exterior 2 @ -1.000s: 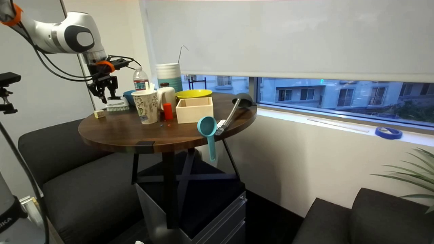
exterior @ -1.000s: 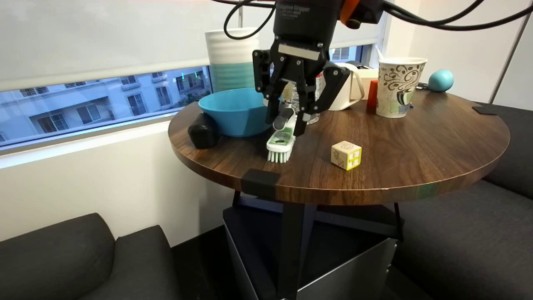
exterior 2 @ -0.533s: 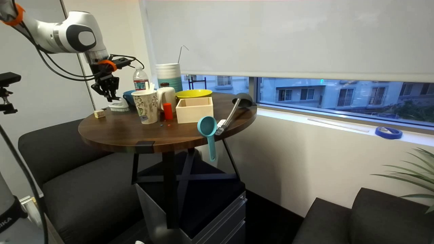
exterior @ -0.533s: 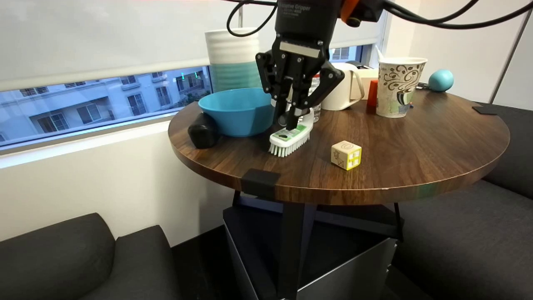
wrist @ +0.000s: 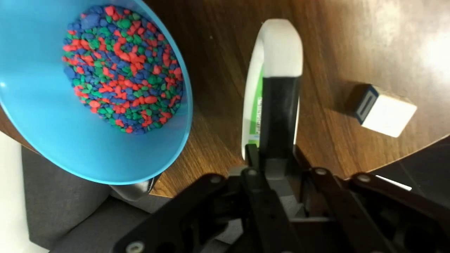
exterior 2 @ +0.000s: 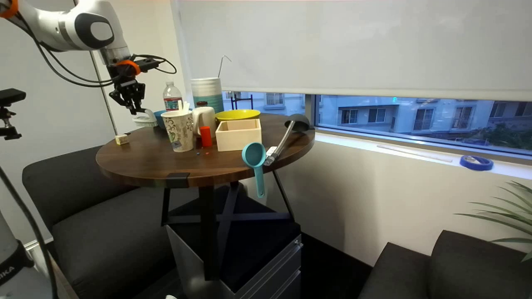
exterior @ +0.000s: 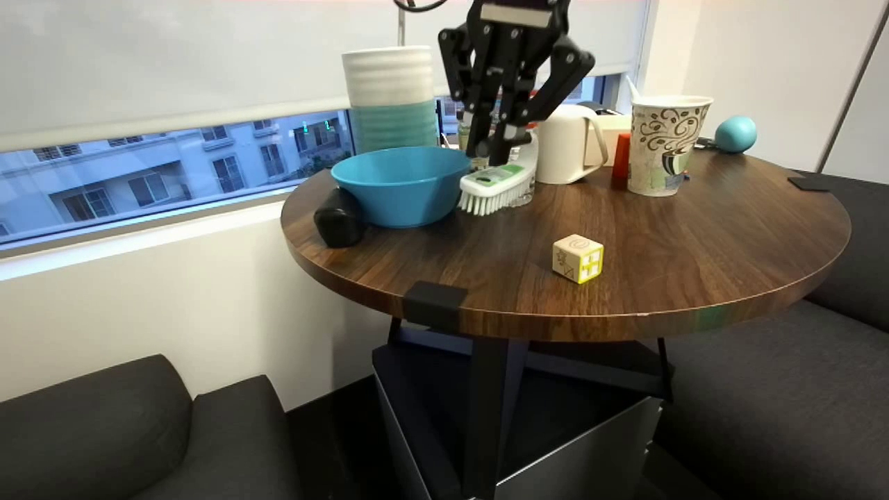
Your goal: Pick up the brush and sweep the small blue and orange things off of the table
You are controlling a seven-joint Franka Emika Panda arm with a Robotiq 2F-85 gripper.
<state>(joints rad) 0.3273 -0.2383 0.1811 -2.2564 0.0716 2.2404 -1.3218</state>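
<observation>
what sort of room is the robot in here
Probably an office lounge or break corner, though a home is possible: dark padded seating beside a round table, with a low drawer cabinet close by.

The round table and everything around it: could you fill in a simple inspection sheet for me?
Surface: round table, dark brown wood-grain top.
Job's things: brush held, apparently above the table without touching it; one blue bit and one orange bit lie near the paper cup.
Clutter: blue bowl of colored pebbles, toy block, white mug, wooden box, teal scoop.
Gripper: closed on the brush's dark handle.
Cables: black cables loop beside the arm.
Surroundings: window with a pale blind, dark padded seats.
</observation>
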